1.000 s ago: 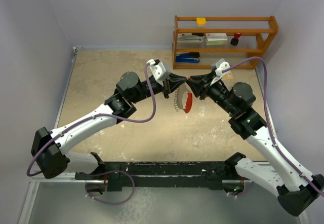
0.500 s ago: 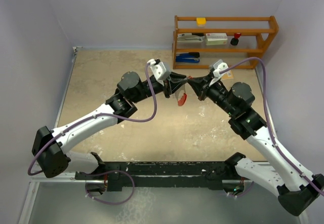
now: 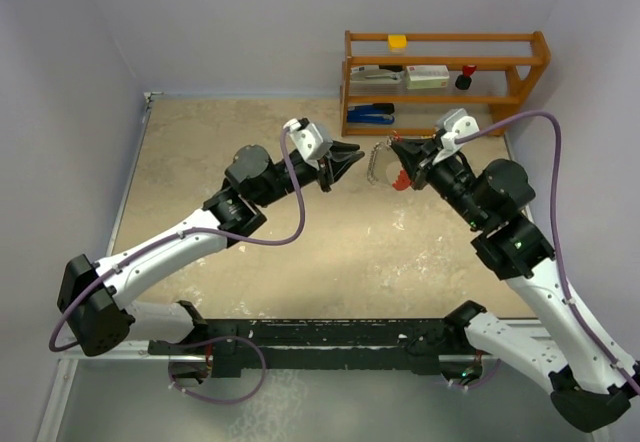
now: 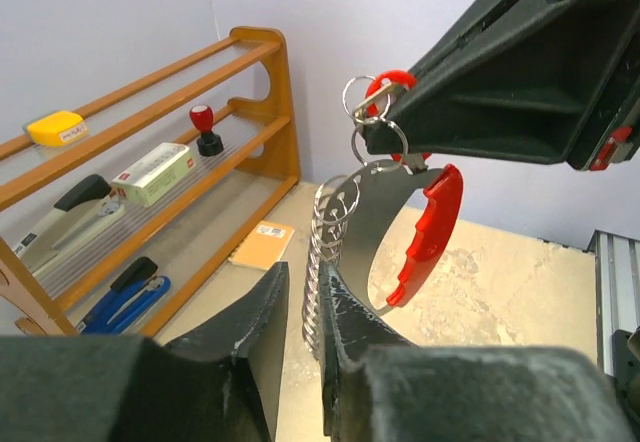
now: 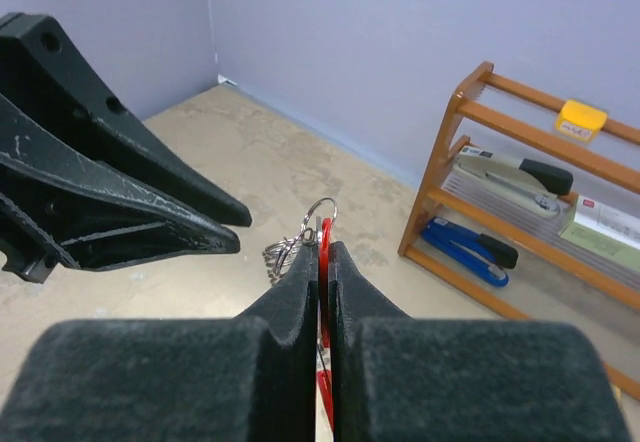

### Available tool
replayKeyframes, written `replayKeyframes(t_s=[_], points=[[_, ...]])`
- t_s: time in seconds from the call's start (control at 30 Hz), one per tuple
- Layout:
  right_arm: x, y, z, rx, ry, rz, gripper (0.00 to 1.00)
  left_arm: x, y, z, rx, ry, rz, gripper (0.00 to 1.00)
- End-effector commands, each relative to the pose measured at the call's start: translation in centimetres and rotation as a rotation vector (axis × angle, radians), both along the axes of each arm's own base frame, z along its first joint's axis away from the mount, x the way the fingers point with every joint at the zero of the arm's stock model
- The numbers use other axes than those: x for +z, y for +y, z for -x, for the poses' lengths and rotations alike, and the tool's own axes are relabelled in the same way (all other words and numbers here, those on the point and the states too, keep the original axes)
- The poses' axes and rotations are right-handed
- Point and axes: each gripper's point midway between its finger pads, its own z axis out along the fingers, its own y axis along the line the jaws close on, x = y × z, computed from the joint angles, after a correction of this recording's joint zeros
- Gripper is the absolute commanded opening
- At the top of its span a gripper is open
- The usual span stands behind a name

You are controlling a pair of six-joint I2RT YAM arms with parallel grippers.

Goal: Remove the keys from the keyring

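Observation:
My right gripper (image 3: 393, 145) is shut on the top of the keyring, a red-and-white crescent fob (image 3: 404, 178) that hangs below it above the table. In the left wrist view the fob (image 4: 432, 217) hangs from the right fingers, a small red head (image 4: 392, 80) with silvery rings pokes out at their tip, and a chain of rings (image 4: 320, 262) dangles beside it. The chain also shows from above (image 3: 377, 162) and in the right wrist view (image 5: 283, 257). My left gripper (image 3: 352, 155) is just left of the chain, apart from it, jaws a narrow gap apart and empty.
A wooden shelf (image 3: 445, 82) stands at the back right. It holds a yellow block (image 3: 398, 41), a stapler, a box, a red-topped knob (image 3: 467, 77) and a blue cutter (image 3: 372, 114). An orange tag (image 4: 260, 244) lies by the shelf foot. Walls close in at the left and back.
The two grippers met at the fob a second ago. Now my right gripper has pulled right with the fob and chain, and my left gripper has let go and drawn slightly back.

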Motion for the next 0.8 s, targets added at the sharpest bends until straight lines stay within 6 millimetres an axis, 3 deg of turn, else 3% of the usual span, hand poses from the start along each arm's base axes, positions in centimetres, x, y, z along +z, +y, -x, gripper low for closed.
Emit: replayKeyframes(t_s=[0.0, 0.07, 0.23, 0.47, 0.77], points=[[1.6, -0.1, -0.3, -0.004, -0.028, 0.026, 0.0, 1.8, 0.8, 0.3, 0.014, -0.066, 0.04, 0.12], [1.8, -0.1, -0.3, -0.004, -0.031, 0.033, 0.0, 2.2, 0.8, 0.6, 0.002, -0.083, 0.051, 0.12], [1.8, -0.3, -0.5, -0.017, -0.035, 0.038, 0.0, 3.9, 0.7, 1.9, -0.055, -0.155, 0.087, 0.31], [1.7, -0.3, -1.2, -0.041, -0.017, 0.068, 0.0, 5.0, 0.1, 2.8, -0.114, -0.194, 0.098, 0.35], [0.5, -2.1, -3.8, -0.184, 0.118, 0.23, 0.0, 2.9, 0.7, -0.3, 0.035, -0.142, 0.018, 0.37]])
